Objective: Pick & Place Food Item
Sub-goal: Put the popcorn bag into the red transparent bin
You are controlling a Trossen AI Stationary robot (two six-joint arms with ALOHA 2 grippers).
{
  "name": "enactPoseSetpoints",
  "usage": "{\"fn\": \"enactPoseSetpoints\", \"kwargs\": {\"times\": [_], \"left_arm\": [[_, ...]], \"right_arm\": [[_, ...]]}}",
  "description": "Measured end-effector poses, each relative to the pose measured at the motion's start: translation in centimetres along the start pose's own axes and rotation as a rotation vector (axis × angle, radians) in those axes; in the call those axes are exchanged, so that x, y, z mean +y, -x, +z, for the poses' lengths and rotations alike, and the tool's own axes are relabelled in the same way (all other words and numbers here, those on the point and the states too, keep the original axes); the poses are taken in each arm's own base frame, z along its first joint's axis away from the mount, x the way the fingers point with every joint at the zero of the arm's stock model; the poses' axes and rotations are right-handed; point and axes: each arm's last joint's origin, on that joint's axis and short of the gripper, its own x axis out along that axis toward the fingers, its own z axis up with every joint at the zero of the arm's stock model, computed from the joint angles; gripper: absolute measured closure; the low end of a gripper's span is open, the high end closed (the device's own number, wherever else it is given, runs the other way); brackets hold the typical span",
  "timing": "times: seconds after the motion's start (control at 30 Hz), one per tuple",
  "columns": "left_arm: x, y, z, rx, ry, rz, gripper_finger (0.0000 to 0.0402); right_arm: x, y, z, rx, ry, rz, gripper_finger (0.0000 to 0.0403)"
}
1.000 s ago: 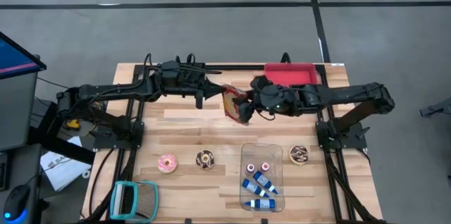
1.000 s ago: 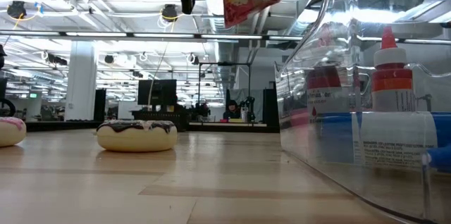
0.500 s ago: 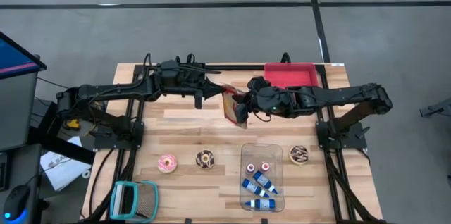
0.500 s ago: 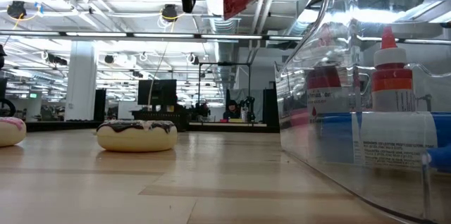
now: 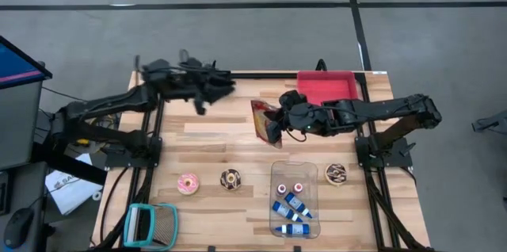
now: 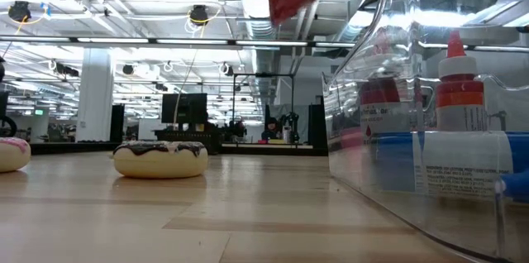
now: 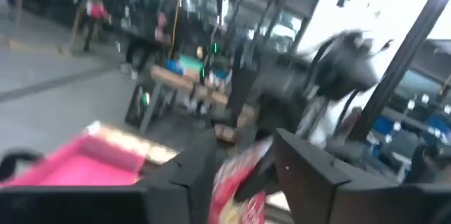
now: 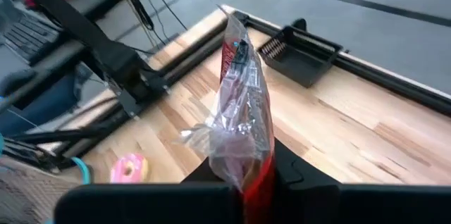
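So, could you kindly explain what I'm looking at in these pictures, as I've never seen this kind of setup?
Two robot arms work at a wooden table. One camera looks straight down, one sits at tabletop height, and one rides on each wrist. The right gripper is shut on a snack bag, held above the table. The left gripper is empty, off to the side. On the table lie a pink donut, two chocolate donuts, a clear bin of bottles and a red tray.

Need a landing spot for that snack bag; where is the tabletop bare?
Bare wood lies between the red rectangular tray and the clear plastic bin, under the right gripper. Crowded along the pink frosted donut, chocolate frosted donut and bin.
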Motion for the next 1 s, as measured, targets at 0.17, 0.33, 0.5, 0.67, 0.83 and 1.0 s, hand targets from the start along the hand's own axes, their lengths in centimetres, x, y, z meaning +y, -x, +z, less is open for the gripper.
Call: {"fn": "enactPoseSetpoints", "kwargs": {"times": [0.17,0.33,0.5,0.67,0.83,1.0], "left_arm": [[-2.2,4.2,2.8,-0.103,-0.036,-0.030,0.0228],[-4.6,8.2,2.8,-0.024,-0.005,-0.057,0.0227],[-6.2,10.6,1.5,0.081,0.038,-0.018,0.0235],[-7.1,10.4,0.5,0.109,0.040,0.046,0.0234],[-7.8,9.4,-0.2,0.123,0.040,0.083,0.0231],[-8.3,8.1,-0.7,0.110,0.068,0.095,0.0231]], "right_arm": [[-0.8,0.0,-0.7,0.072,0.039,-0.069,0.0394],[-2.2,0.7,-2.5,0.227,0.091,-0.208,0.0394],[-3.4,1.1,-3.7,0.319,0.117,-0.314,0.0394],[-6.1,-2.6,-4.5,0.303,-0.002,-0.316,0.0394],[-11.1,-7.4,-5.9,0.256,-0.183,-0.324,0.0394],[-16.0,-8.6,-4.8,-0.028,-0.429,-0.308,0.0394]]}}
